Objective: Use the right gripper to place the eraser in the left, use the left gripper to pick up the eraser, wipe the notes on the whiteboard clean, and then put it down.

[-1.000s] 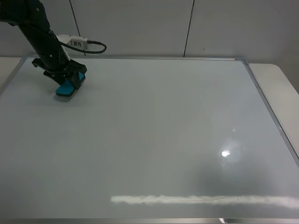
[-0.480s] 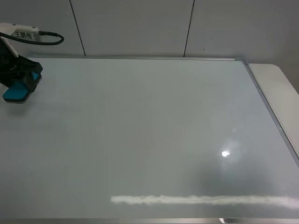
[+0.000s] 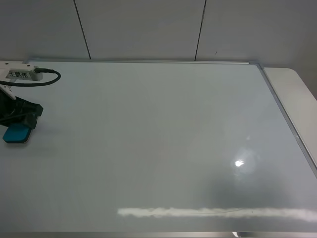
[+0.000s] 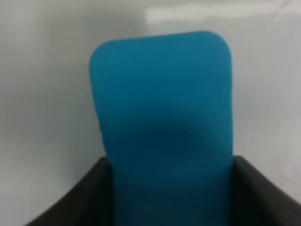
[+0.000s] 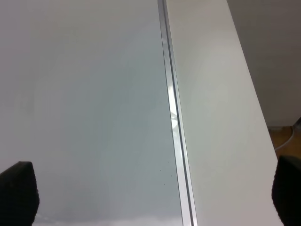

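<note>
The whiteboard (image 3: 163, 144) looks wiped clean; the left claw (image 3: 20, 124) grips the eraser (image 3: 16, 134) tight; the right claw (image 5: 150, 197) is wide open; only putting down is left.

The left gripper (image 3: 20, 121) is cut off by the left edge of the exterior high view; only its jaw end and a white box (image 3: 17, 74) remain in frame, and the box label is in Chinese characters. The jaws cover the rear of the eraser (image 3: 16, 134). Contact between eraser and whiteboard (image 3: 163, 129) cannot be determined. In the left wrist view the eraser (image 4: 162, 127) is blurred and its base is cut off by the frame edge. In the right wrist view only two dark fingertips (image 5: 18, 193) of the right gripper (image 5: 153, 195) show, cropped at the corners. The board's near edge is cropped below.
</note>
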Robot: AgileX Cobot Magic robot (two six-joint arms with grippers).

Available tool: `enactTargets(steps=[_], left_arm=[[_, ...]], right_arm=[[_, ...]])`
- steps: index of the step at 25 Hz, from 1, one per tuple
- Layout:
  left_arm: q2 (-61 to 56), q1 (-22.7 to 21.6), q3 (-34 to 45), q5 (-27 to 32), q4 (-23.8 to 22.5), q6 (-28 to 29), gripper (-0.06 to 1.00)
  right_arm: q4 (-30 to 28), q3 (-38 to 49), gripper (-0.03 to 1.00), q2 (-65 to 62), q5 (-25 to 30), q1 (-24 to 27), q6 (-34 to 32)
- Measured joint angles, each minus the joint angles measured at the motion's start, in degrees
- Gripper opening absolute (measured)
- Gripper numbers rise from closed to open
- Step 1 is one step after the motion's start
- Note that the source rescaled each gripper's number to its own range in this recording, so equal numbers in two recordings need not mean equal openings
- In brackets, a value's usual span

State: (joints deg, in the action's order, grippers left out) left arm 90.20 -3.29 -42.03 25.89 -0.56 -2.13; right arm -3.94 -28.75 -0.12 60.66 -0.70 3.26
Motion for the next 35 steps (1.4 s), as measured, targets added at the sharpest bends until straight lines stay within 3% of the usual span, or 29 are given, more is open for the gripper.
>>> enactTargets(steps=[7, 13, 22, 23, 26, 28, 30, 35], left_arm=[[5.6, 0.0, 1.1, -2.5, 0.6, -0.4, 0.01], [6.8, 0.0, 1.1, -2.9, 7.3, -5.4, 0.01], [6.8, 0.0, 1.1, -2.9, 9.6, -5.8, 0.01], [6.8, 0.0, 1.1, -2.7, 9.6, -5.9, 0.07], [6.8, 0.0, 1.0, -1.8, 9.6, -6.0, 0.60], [6.8, 0.0, 0.1, -0.2, 9.6, -6.0, 0.81], [6.8, 0.0, -1.0, 1.0, 9.6, -6.0, 0.90], [6.8, 0.0, -1.4, 2.1, 9.6, -6.0, 0.94]], right_arm=[[0.0, 0.0, 1.00, 0.0, 0.0, 0.0, 0.0], [0.0, 0.0, 1.00, 0.0, 0.0, 0.0, 0.0], [0.0, 0.0, 1.00, 0.0, 0.0, 0.0, 0.0], [0.0, 0.0, 1.00, 0.0, 0.0, 0.0, 0.0], [0.0, 0.0, 1.00, 0.0, 0.0, 0.0, 0.0], [0.0, 0.0, 1.00, 0.0, 0.0, 0.0, 0.0], [0.0, 0.0, 1.00, 0.0, 0.0, 0.0, 0.0], [0.0, 0.0, 1.00, 0.0, 0.0, 0.0, 0.0]])
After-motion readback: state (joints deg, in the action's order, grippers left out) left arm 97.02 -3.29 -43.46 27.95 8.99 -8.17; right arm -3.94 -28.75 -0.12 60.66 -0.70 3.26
